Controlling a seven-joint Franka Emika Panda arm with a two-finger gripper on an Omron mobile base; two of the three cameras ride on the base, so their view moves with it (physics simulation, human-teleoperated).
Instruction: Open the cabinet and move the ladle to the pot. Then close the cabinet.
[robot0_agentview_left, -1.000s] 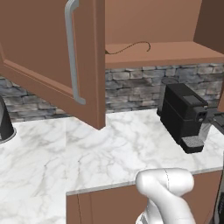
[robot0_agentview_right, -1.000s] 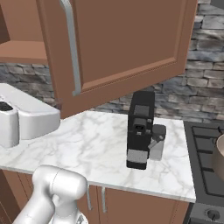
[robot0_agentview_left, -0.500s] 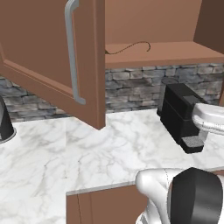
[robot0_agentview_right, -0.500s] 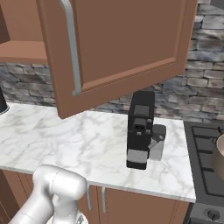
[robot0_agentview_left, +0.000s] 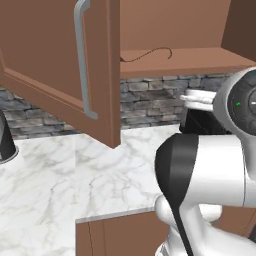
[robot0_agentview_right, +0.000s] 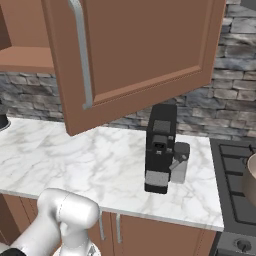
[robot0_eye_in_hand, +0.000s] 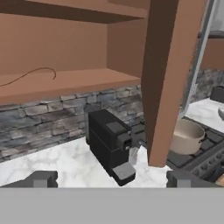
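Gripper (robot0_eye_in_hand: 111, 179) jaws spread wide, nothing between them; fingertips (robot0_eye_in_hand: 41, 178) apart at the bottom of the hand view, facing the cabinet (robot0_eye_in_hand: 78, 48). Cabinet doors stand open. Ladle (robot0_agentview_left: 147, 54) lies on the cabinet's bottom shelf, thin curved handle along the shelf board. Coffee machine (robot0_agentview_right: 160, 148) sits on the marble counter (robot0_agentview_right: 100, 165) below the cabinet. Pot (robot0_eye_in_hand: 186, 136) rests on the stove (robot0_agentview_right: 235, 180), beyond the coffee machine, partly behind the open door's edge.
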